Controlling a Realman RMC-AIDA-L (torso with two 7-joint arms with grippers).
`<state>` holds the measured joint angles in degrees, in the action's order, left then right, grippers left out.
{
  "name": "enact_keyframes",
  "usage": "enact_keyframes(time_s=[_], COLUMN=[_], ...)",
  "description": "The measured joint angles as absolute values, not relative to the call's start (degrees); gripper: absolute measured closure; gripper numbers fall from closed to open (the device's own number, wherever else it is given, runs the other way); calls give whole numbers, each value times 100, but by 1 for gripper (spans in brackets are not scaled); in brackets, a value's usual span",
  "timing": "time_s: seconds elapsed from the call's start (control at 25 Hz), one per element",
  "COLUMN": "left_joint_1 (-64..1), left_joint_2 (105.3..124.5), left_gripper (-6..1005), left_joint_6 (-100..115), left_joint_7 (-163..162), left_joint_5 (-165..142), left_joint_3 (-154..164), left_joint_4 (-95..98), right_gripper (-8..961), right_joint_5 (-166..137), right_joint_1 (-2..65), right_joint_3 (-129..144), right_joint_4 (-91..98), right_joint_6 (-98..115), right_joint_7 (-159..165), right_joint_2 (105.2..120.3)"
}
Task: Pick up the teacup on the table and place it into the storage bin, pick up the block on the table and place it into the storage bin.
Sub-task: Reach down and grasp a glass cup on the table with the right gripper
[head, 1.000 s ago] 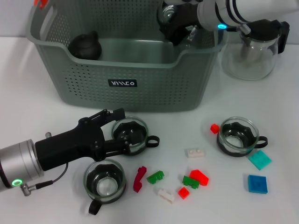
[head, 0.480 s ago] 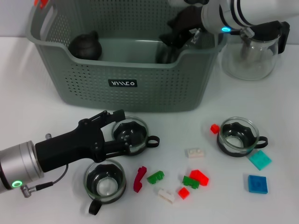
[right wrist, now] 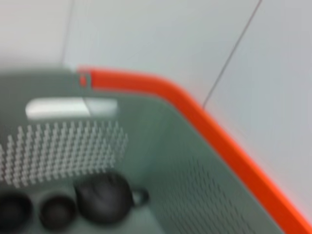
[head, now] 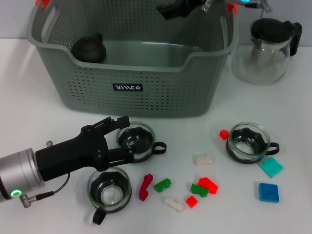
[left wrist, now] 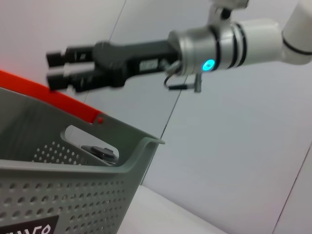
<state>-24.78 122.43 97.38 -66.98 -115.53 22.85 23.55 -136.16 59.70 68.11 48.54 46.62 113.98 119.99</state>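
Observation:
My left gripper (head: pixel 127 137) is open well above the table, its fingers over a glass teacup (head: pixel 139 139) with a black holder. Two more teacups stand at the front left (head: pixel 109 189) and on the right (head: pixel 248 141). Several small blocks lie between them, among them a red one (head: pixel 145 186), a green one (head: pixel 162 185) and a white one (head: pixel 203 159). The storage bin (head: pixel 146 73) stands behind. My right gripper (head: pixel 171 9) hangs above the bin's back rim; in the left wrist view the right gripper (left wrist: pixel 53 68) is open and empty.
A glass teapot (head: pixel 267 48) with a black lid stands right of the bin. Dark round objects (right wrist: pixel 105 197) lie on the bin's floor, one showing in the head view (head: pixel 88 48). A teal block (head: pixel 270 166) and a blue block (head: pixel 268 191) lie at the far right.
My right gripper has risen out of the bin to the top edge of the view. The left gripper has stayed above the teacup.

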Motion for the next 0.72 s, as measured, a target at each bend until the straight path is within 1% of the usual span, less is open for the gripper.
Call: enact_keyframes(time_s=[0.08, 0.2, 0.32, 0.6, 0.72], left_joint_1=[-2478, -2478, -2480, -2497, -2489], left_joint_2=[12234, 12228, 12221, 12206, 12203], left_gripper=[51, 51, 51, 51, 52], left_joint_6=[9749, 9756, 9756, 9759, 9749], left_joint_7=[-6700, -6701, -6701, -6702, -6688], left_joint_5=[-11554, -11567, -11575, -11559, -11554], left_joint_3=[2285, 2285, 2291, 2286, 2285], left_joint_4=[2355, 2355, 2355, 2355, 2355], right_gripper=[228, 128, 134, 133, 135], right_joint_5=[-13322, -12629, -12162, -11873, -11647], right_joint_1=[5847, 5702, 5669, 5622, 5513], right_joint_3=[6811, 6782, 6638, 6267, 6100], right_joint_4=[5224, 5665, 5971, 6604, 6809], right_joint_6=[4970, 5624, 6435, 8374, 9210], right_joint_7=[11389, 11278, 11206, 11056, 10997], right_joint_2=[11995, 11923, 11881, 11852, 11802])
